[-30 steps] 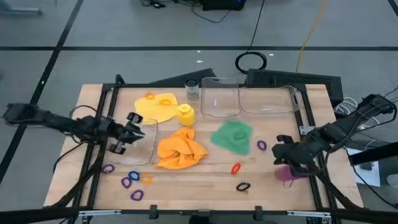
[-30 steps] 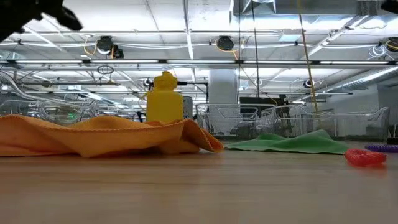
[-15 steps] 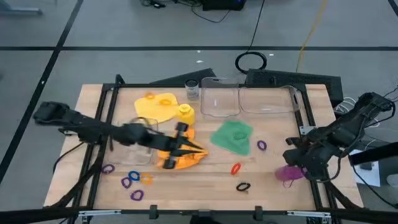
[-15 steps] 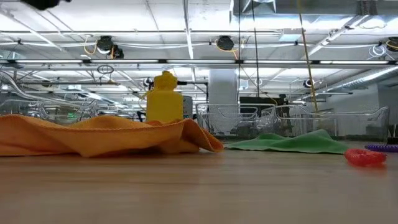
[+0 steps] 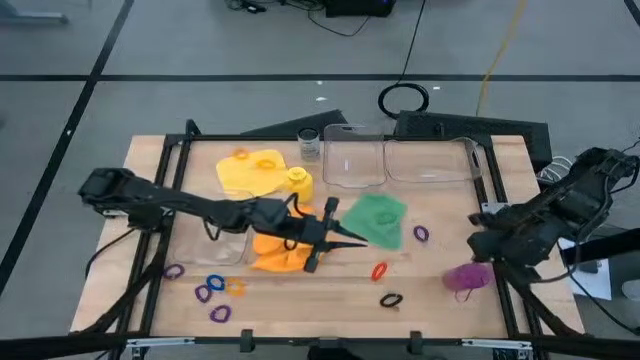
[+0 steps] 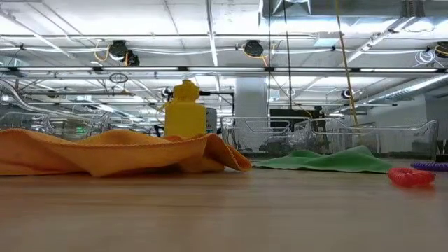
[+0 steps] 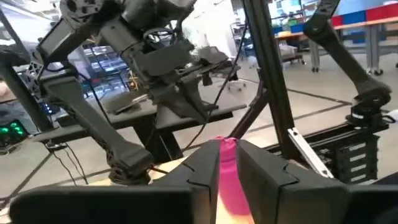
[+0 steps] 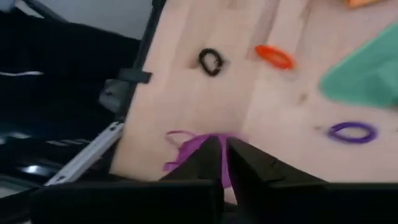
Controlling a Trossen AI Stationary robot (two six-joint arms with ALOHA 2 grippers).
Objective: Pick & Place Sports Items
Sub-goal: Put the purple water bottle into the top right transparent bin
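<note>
Sports items strewn over the worktop [image 5: 300, 300], coloured rings [image 5: 212, 290] nearest, crumpled orange cloth [image 5: 275, 250], yellow bottle [image 5: 297, 179] upright behind it, green cloth [image 5: 378, 220], purple bottle [image 5: 465, 277] below right gripper [image 5: 482, 248], jaws closed on nothing, left gripper [image 5: 335, 238], jaws narrow, now reached across orange cloth from the left edge.

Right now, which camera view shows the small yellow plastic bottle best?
The low view: the small yellow plastic bottle stands upright in full profile behind the crumpled orange cloth, cap and body clear. The high view shows only its top, from above, between the yellow and orange cloths. Neither wrist view shows it.
</note>
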